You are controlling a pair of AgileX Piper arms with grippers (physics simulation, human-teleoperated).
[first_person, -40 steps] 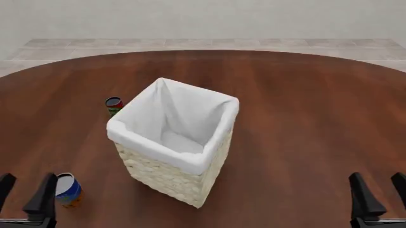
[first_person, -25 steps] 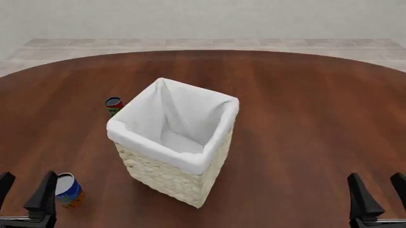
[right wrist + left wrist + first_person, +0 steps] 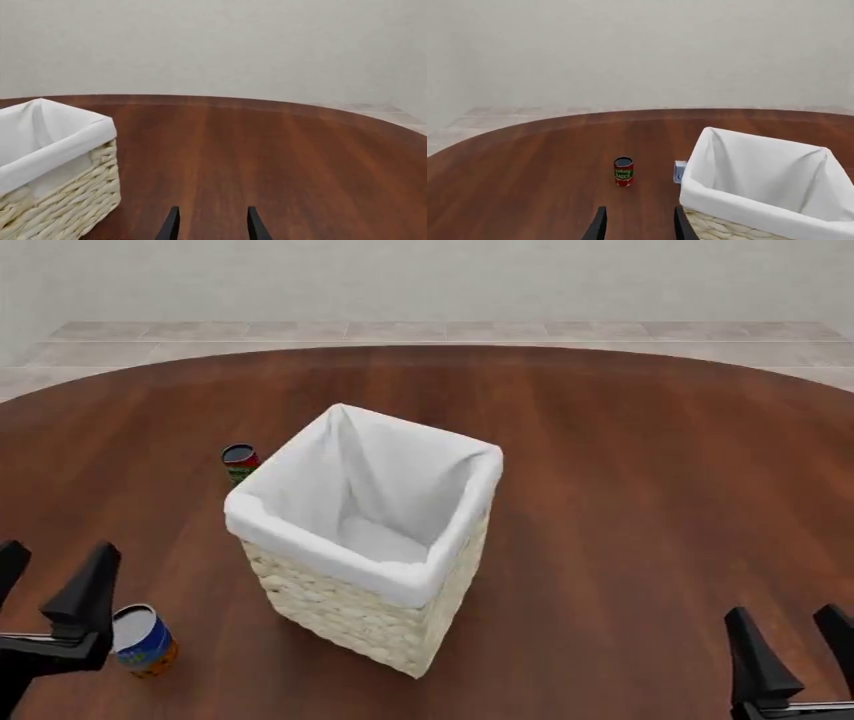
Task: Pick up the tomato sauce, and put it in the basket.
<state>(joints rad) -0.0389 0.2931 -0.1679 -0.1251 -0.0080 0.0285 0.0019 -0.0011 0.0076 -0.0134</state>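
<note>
The tomato sauce (image 3: pixel 240 462), a small can with a red and green label and a dark top, stands upright on the table just left of the basket (image 3: pixel 360 612). In the left wrist view the tomato sauce (image 3: pixel 623 171) is some way ahead of my left gripper (image 3: pixel 639 227), beside the basket (image 3: pixel 740 202). My left gripper (image 3: pixel 51 580) is open and empty near the front left edge. At the front right my right gripper (image 3: pixel 790 650) is also open and empty. The right gripper (image 3: pixel 210 226) faces bare wood, with the basket (image 3: pixel 67 185) off to one side.
A larger blue-and-orange can (image 3: pixel 140 638) stands right beside my left gripper's fingers. A small pale blue-and-white object (image 3: pixel 680 171) peeks out by the basket's far corner. The round wooden table (image 3: pixel 641 490) stretches wide to the right of the basket.
My left gripper has lifted and moved forward, away from the front edge, uncovering more of the blue-and-orange can. The right gripper has barely shifted. The cans and basket are unmoved.
</note>
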